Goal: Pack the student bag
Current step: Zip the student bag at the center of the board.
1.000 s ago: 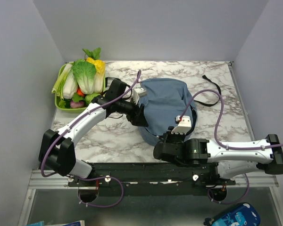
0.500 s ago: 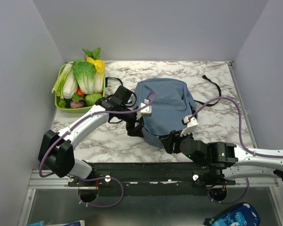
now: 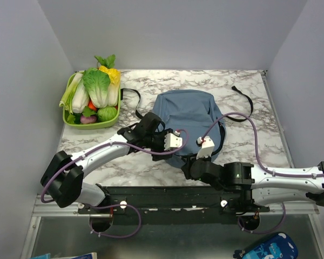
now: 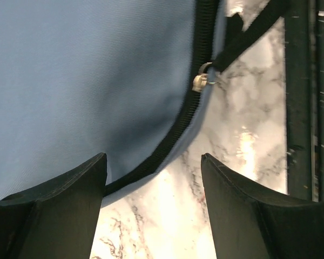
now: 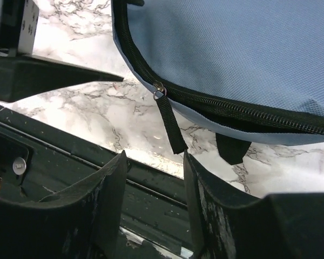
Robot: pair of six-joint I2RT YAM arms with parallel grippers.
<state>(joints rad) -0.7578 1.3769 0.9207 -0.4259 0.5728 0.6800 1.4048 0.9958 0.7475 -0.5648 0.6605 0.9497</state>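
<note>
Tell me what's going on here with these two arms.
Both arms are at the near edge of the student bag, which lies on the marble table. The left gripper and the right gripper are both open and hold nothing. The right one sits just by the black zipper pull. A tray of vegetables stands at the far left.

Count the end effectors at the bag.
2. The left end effector is open over the near edge of the bag. The right end effector is open beside it, facing the zipper pull. Neither is hidden.
</note>
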